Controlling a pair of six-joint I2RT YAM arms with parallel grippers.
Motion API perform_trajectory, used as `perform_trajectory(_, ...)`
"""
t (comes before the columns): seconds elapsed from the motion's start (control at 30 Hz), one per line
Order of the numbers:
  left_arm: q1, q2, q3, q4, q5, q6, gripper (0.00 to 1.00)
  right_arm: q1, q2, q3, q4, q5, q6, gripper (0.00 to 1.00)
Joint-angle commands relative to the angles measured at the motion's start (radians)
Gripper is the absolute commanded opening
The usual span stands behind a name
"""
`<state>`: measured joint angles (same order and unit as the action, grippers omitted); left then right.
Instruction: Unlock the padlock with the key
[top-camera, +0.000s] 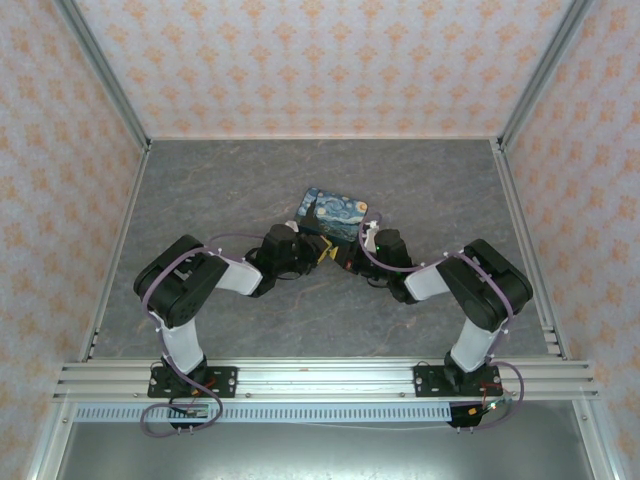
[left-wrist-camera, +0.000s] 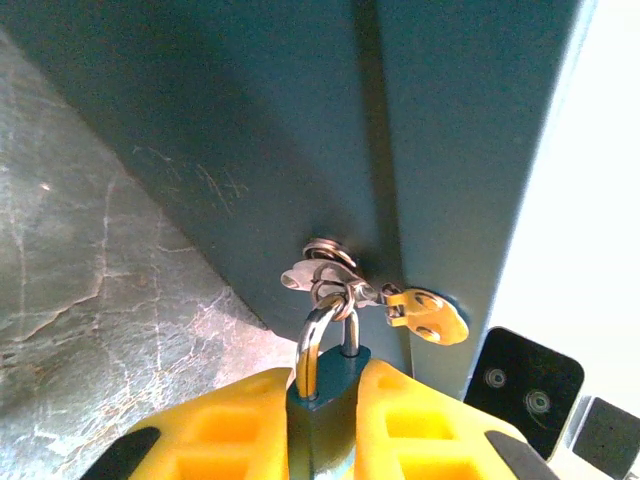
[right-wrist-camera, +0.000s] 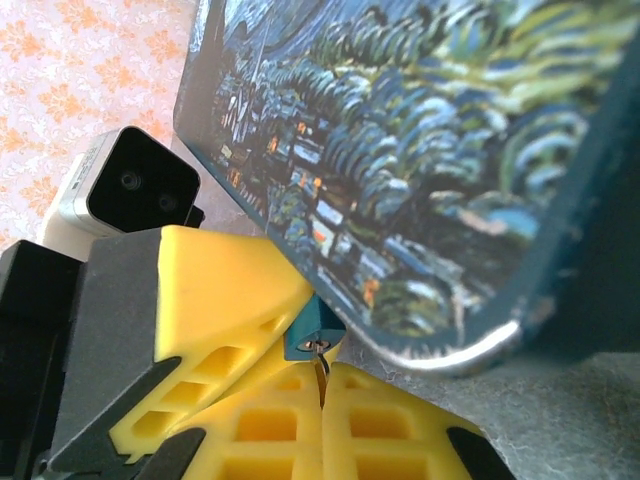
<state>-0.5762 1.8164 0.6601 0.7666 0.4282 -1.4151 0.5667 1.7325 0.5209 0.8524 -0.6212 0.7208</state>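
Clamps the padlock (left-wrist-camera: 322, 425) in left gripper (left-wrist-camera: 325, 385), six o'clock of the hasp (left-wrist-camera: 425, 315); nips the key (right-wrist-camera: 321, 362) in right gripper (right-wrist-camera: 322, 385), tip at the padlock's base; likely bends or slips the key if twisted off-axis.

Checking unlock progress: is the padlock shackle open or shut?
Shut. Both shackle legs run into the padlock body, held between the left fingers; the shackle loops through the hasp ring on the tin.
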Motion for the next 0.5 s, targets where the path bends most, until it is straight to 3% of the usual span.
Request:
perform_trajectory(0.0,-0.01,-0.012,0.013,-0.012,-0.026,0.004,0.1,0.007,-0.061,0.015,-0.005,0.007,-0.053,0.1)
perform_trajectory(0.1,-0.01,-0.034,0.016,-0.052,-0.034,0.002,0.0,0.007,-0.122,0.006,-0.112,0.051,-0.123,0.23)
perform_trajectory(0.2,-0.011,-0.065,0.021,-0.098,-0.042,0.002,0.0,0.007,-0.202,-0.004,-0.241,0.1,-0.21,0.32)
perform_trajectory(0.47,-0.01,-0.138,0.051,-0.204,-0.032,0.002,0.0,0.009,-0.539,0.032,-0.669,0.235,-0.547,0.41)
